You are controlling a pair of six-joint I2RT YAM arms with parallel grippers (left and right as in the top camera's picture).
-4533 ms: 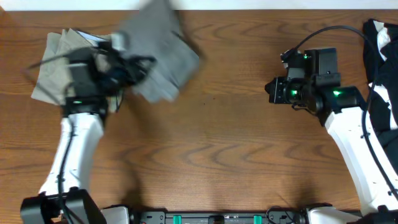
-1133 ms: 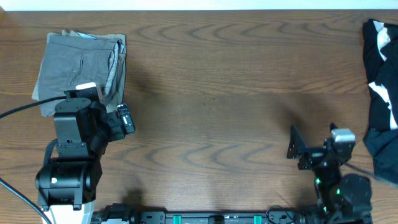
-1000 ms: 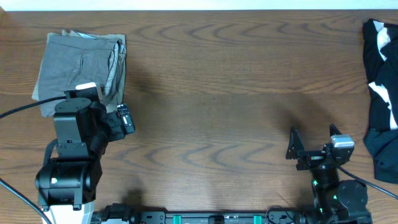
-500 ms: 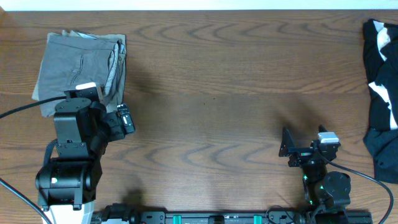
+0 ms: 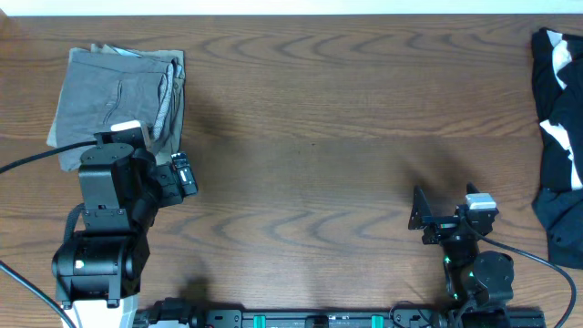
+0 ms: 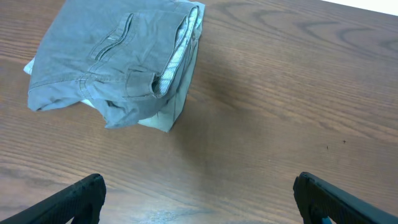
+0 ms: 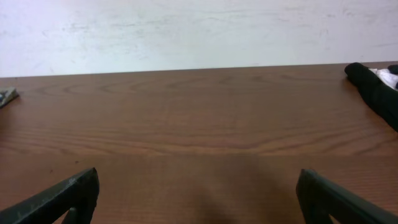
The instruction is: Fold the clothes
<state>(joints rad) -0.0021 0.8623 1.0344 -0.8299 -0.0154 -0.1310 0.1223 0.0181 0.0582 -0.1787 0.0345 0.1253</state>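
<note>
The clothes, mid-grey shorts (image 5: 118, 91), lie folded in a squarish stack at the table's far left, pocket side up, with the pale waistband lining showing along the right edge. In the left wrist view the shorts (image 6: 106, 56) sit up and to the left, well ahead of the fingers. My left gripper (image 5: 137, 162) is drawn back just short of the stack, open, with nothing between its fingers (image 6: 81, 196). My right gripper (image 5: 453, 219) hovers low near the front right, open and empty, its fingertips (image 7: 74, 190) far apart over bare wood.
A black-and-white garment (image 5: 557, 137) lies bunched at the table's right edge, also visible at the right wrist view's right edge (image 7: 373, 87). A paler fabric edge (image 6: 155, 118) peeks out under the grey stack. A white wall runs behind the far edge of the table.
The right arm pulled back a little toward the front edge, then stopped. The left arm has set down the folded shorts, opened its gripper and drawn back.
</note>
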